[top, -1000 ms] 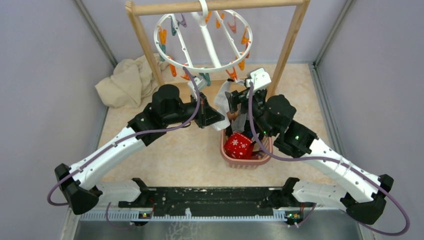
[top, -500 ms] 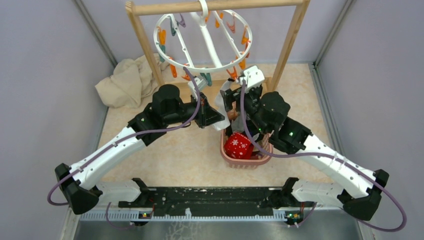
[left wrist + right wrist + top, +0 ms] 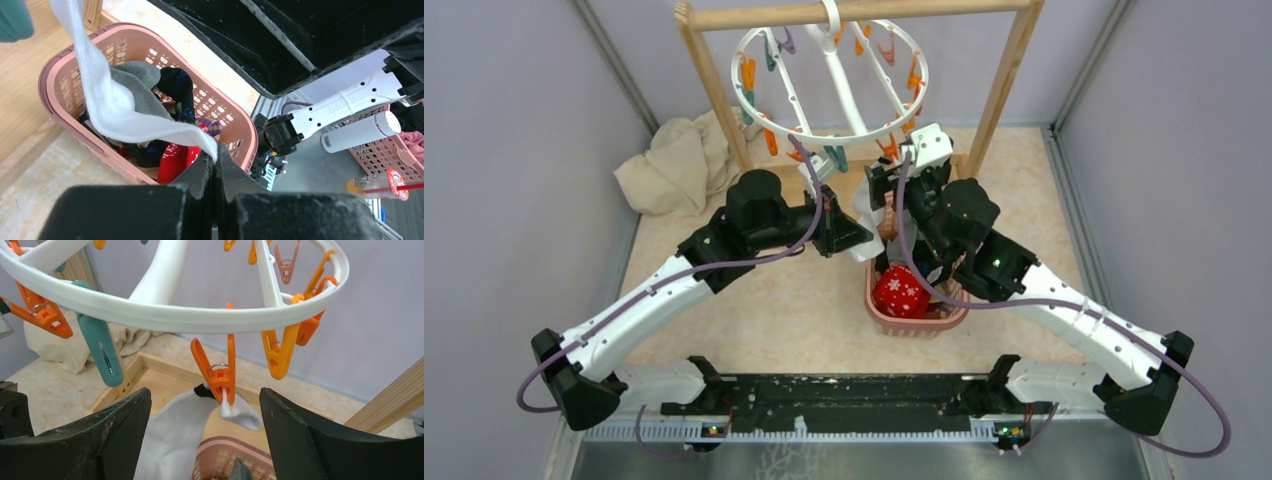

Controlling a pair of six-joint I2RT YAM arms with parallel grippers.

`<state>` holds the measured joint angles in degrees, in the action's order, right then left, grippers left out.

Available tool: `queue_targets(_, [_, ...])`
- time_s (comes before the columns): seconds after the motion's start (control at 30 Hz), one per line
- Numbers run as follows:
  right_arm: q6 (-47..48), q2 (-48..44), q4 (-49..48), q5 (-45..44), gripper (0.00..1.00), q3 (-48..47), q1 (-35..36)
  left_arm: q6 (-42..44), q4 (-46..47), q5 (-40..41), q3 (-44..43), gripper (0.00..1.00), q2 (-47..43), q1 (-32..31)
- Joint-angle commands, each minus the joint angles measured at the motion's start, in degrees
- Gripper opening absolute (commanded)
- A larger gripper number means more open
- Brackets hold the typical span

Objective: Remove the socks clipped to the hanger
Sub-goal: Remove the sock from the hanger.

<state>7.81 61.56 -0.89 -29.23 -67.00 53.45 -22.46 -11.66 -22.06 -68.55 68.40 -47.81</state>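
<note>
The basket [image 3: 220,115] holds socks [image 3: 172,92]; one white sock [image 3: 115,107] hangs clipped, left gripper [image 3: 214,161] pinching it, right gripper [image 3: 204,396] spread around its clip [image 3: 220,375].

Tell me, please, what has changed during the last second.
The right gripper moved a little farther out, toward the hanger; it is open, with the orange clip holding the white sock showing between its fingers. The left gripper stayed shut on that sock; the pink basket did not move.
</note>
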Motion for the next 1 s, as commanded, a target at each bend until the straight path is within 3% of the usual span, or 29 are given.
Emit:
queue_targets(0.0, [-0.3, 1.2, -2.8, 3.0, 0.8, -5.2, -1.1, -0.2, 0.5, -0.5, -0.6, 0.0, -2.0, -0.4])
queue_targets(0.27, [-3.8, 3.6, -1.0, 9.1, 0.8, -9.1, -6.2, -0.6, -0.9, -0.1, -0.6, 0.0, -4.4, -0.4])
queue_targets(0.97, [-2.7, 8.0, -0.9, 9.8, 0.72, -11.9, -6.3, -0.4, -2.4, -0.8, -1.7, 0.01, -5.5, -0.4])
